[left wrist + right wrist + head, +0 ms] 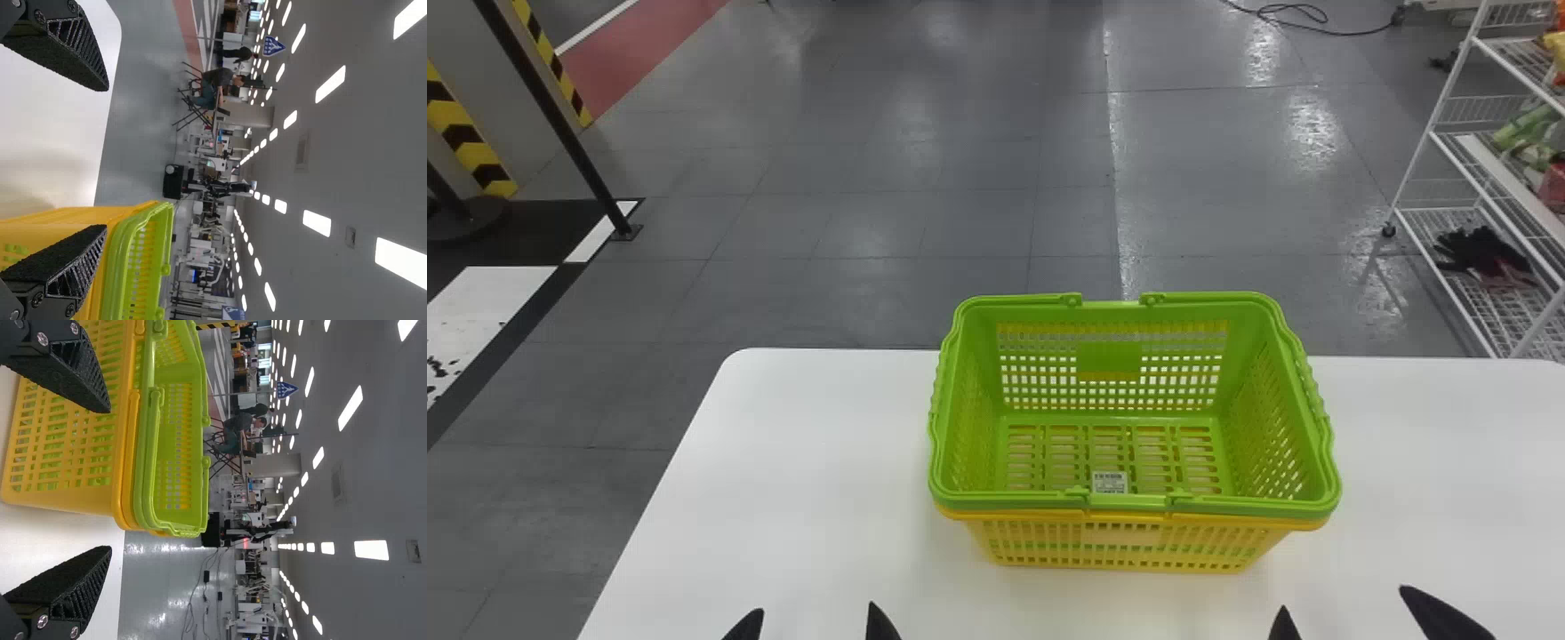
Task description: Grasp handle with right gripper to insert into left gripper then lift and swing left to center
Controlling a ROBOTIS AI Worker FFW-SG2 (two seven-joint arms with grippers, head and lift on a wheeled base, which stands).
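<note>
Jaws of both grippers stand wide apart and hold nothing. Head view: left gripper and right gripper are at the bottom edge, nearer than the baskets. Green basket sits upright, nested in yellow basket, on white table. Green handle lies folded along the near rim. Left wrist view: one finger overlaps the yellow basket in view. Right wrist view: between the fingers, one side of the gap shows yellow mesh, the other tabletop.
</note>
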